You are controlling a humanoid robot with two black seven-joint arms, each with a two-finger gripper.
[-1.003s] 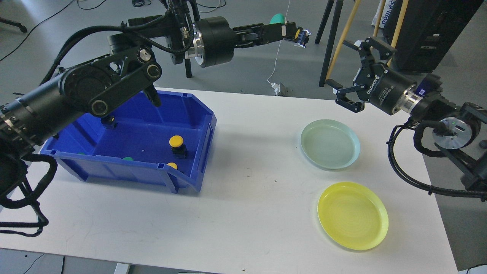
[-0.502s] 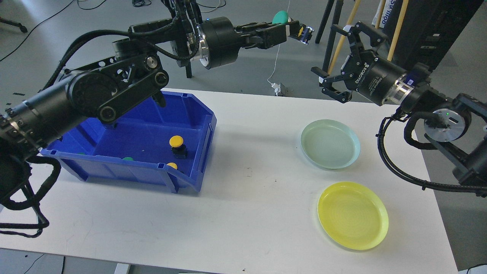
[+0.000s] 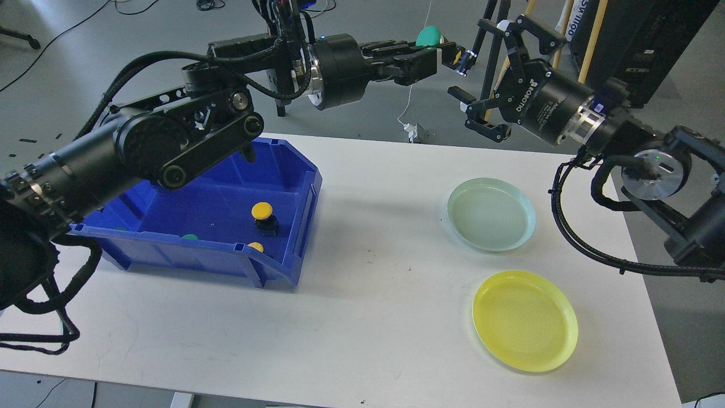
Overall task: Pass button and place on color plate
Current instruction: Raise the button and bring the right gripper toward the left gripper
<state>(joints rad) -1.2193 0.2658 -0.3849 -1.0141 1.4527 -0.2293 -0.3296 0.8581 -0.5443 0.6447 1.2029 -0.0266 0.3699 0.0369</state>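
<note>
While both arms hang raised beyond the far edge of the white table (image 3: 362, 317), I read the left gripper (image 3: 447, 55) as clamped on a button (image 3: 457, 57): a small piece with a teal-green cap shows near its tip, pinched between the fingers, though it is small in view and its body is hard to make out. Just right of it, the right gripper (image 3: 478, 71) faces the left one with its jaws spread wide, one finger high, one low, and nothing between them. The held button sits just left of that open mouth, near it but apart; I cannot tell whether it is level with the gap in depth. On the table, a blue bin (image 3: 294, 187) stands at the left, partly under my left arm. Inside it I see a yellow button on a black base (image 3: 264, 217), upright near the bin's right side, a second yellow cap (image 3: 256, 247) against the near wall, and a green cap (image 3: 190, 236) further left along that same wall. On the right side of the table lie two plates, well apart from the bin: a pale green plate (image 3: 491, 214) farther back and a yellow plate (image 3: 525, 321) nearer me. Both plates hold nothing.
</note>
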